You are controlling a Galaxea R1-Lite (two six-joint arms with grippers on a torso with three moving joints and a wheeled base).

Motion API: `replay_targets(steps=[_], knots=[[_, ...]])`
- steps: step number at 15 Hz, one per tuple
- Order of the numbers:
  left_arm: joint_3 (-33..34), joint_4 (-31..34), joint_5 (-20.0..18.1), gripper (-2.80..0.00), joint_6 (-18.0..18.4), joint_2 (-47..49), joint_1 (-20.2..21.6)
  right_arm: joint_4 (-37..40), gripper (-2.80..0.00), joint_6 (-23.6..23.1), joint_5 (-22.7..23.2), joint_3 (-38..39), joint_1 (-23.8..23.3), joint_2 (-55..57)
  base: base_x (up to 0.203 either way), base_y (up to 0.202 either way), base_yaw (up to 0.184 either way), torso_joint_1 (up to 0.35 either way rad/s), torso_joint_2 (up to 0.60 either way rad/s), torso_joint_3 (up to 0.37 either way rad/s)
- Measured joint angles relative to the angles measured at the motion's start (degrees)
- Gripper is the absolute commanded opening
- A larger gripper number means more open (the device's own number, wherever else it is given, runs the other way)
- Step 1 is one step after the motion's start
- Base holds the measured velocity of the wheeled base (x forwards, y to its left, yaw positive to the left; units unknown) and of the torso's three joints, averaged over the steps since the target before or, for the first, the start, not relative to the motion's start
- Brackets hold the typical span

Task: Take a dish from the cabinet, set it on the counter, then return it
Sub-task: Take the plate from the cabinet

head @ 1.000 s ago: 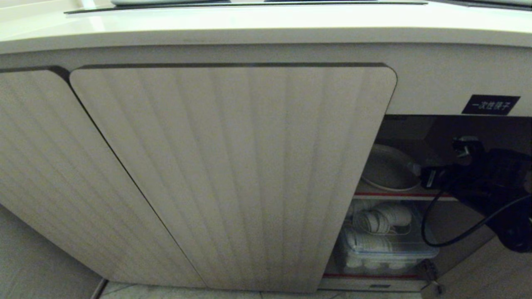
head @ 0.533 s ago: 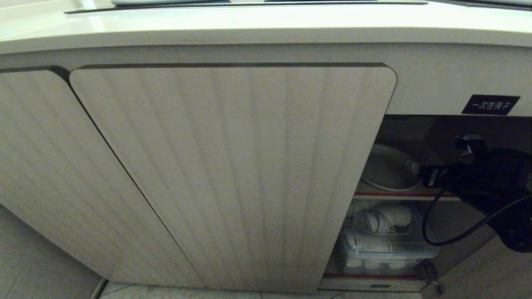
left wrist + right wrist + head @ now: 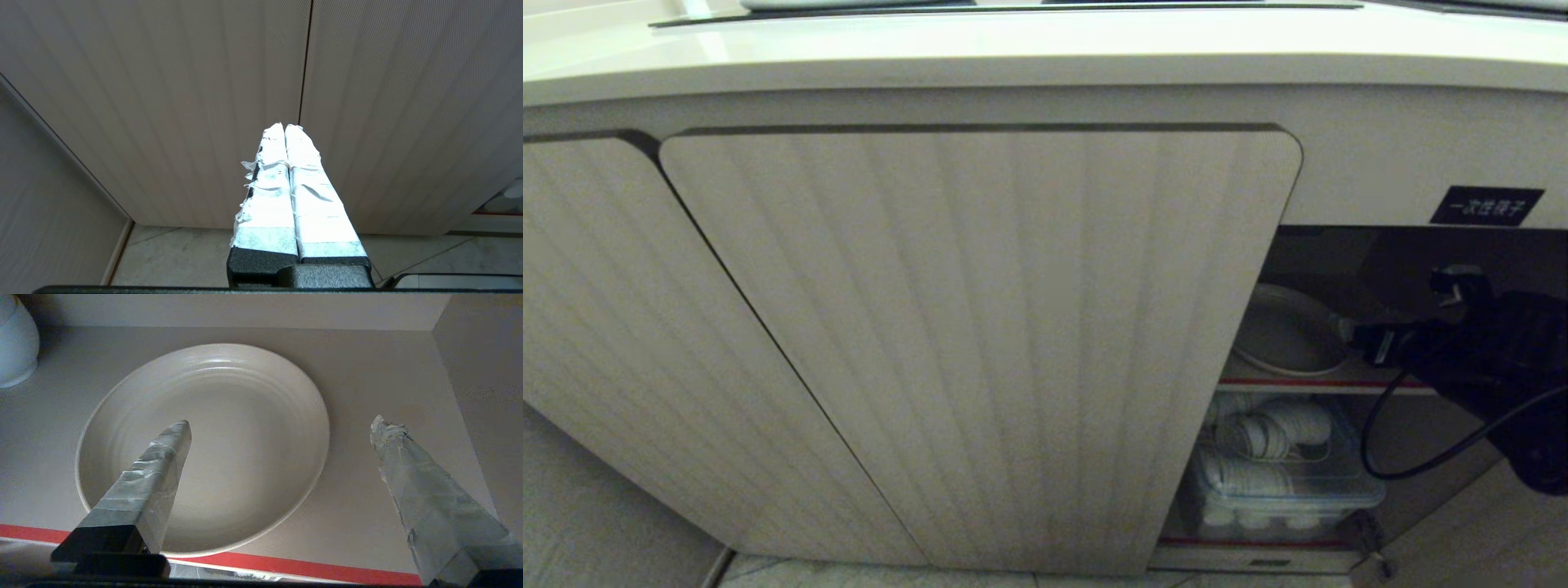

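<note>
A: Right wrist view first: the right gripper (image 3: 282, 424) has its taped fingers (image 3: 157, 469) spread wide, nothing between them. One finger hangs over the dish (image 3: 229, 428), the other over bare shelf beside it.

B: And the dish itself?

A: Lying flat on the upper shelf (image 3: 367, 506) of the cabinet (image 3: 1347, 261), right behind the red-striped front edge (image 3: 286, 565). Plain off-white, low rim, nothing in it. A white rounded vessel (image 3: 14, 343) sits at the shelf's back corner, apart from it.

B: From the head camera?

A: The right gripper (image 3: 1352, 335) reaches in from the right, just beside the dish (image 3: 1286, 335). A black cable (image 3: 1405, 457) loops down under the arm. Below, a clear bin (image 3: 1282, 490) of white cups. The ribbed door (image 3: 980, 343) covers everything left of the opening; a black label (image 3: 1486, 206) sits above it, and the counter (image 3: 1013, 49) runs across the top.

B: The other arm?

A: The left gripper (image 3: 284, 127) is parked low, taped fingers pressed together, pointing at the closed doors (image 3: 163, 102) above the tiled floor (image 3: 184, 257).
</note>
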Motion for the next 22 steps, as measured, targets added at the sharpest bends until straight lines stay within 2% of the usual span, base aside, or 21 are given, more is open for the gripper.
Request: replay_targets(steps=[7,22], knots=[[0.0,0.0,-0.01,-2.8,0.0,0.0,0.0,1.1,0.0,-0.27,-0.85,-0.84,-0.55,0.39,0.0,0.0,0.0,0.0,0.0,0.0],[0.0,0.0,0.0,-2.8,0.0,0.0,0.0,11.2,0.0,-0.64,-0.88,-6.83,-0.72,1.56,0.0,0.0,0.0,0.0,0.0,0.0]])
